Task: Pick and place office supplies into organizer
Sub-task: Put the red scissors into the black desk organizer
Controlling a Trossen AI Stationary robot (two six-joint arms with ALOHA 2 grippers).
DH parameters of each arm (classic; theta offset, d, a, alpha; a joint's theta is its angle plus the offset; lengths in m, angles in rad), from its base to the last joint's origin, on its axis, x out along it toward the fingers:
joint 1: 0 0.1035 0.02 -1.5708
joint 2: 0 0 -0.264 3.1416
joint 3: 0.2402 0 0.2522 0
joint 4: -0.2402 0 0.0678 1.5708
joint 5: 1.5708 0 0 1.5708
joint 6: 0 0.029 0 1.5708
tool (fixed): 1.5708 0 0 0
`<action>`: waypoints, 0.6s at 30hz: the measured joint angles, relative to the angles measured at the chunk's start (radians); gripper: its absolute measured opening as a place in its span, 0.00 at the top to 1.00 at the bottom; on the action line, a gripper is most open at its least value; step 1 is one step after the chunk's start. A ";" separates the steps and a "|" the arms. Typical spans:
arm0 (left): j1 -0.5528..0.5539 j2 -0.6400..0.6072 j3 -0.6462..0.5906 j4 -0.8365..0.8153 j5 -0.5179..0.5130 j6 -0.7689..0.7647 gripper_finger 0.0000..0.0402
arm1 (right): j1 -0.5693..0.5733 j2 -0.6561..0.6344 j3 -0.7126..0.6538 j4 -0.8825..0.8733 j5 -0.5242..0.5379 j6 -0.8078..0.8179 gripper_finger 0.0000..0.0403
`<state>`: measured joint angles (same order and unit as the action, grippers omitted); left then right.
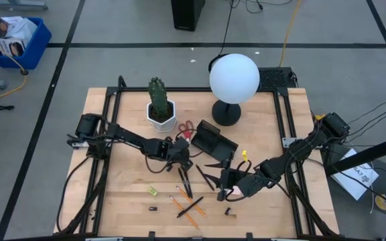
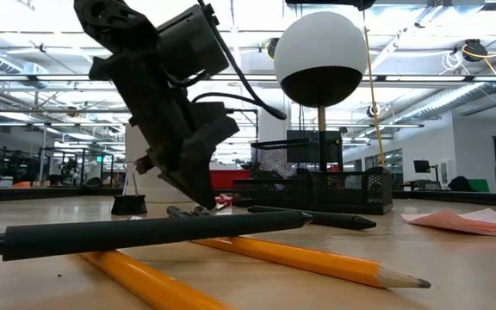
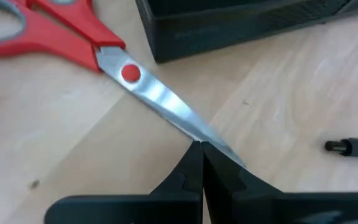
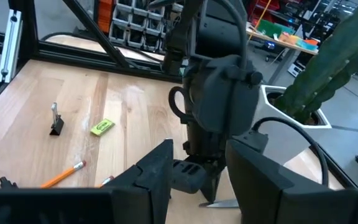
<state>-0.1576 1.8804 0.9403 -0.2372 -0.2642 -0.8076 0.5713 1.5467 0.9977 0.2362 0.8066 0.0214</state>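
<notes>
Red-handled scissors (image 3: 104, 56) lie beside the black organizer (image 1: 213, 139); left gripper (image 3: 202, 163), jaws pressed together and empty, passes over the blade tip. Next: move toward the pens. Right gripper (image 4: 197, 177) waits nearby, jaws part open.

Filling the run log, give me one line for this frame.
left gripper: shut, empty, over scissors blade tip, beside organizer | right gripper: open, waiting near pens | organizer: nothing seen placed

Black organizer (image 1: 214, 140) sits tilted at table centre. Red-handled scissors (image 1: 185, 128) lie at its 9 o'clock, blades closed. Pencils (image 1: 189, 207) and pens (image 1: 183, 183) lie scattered at 6 o'clock.
</notes>
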 joint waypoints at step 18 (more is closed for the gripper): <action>-0.088 -0.106 -0.021 0.074 -0.148 0.075 0.99 | 0.000 0.000 0.000 0.007 0.001 -0.006 0.64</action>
<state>-0.2460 1.7745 0.9195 -0.1635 -0.4125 -0.7330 0.5713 1.5467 0.9977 0.2430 0.8072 0.0154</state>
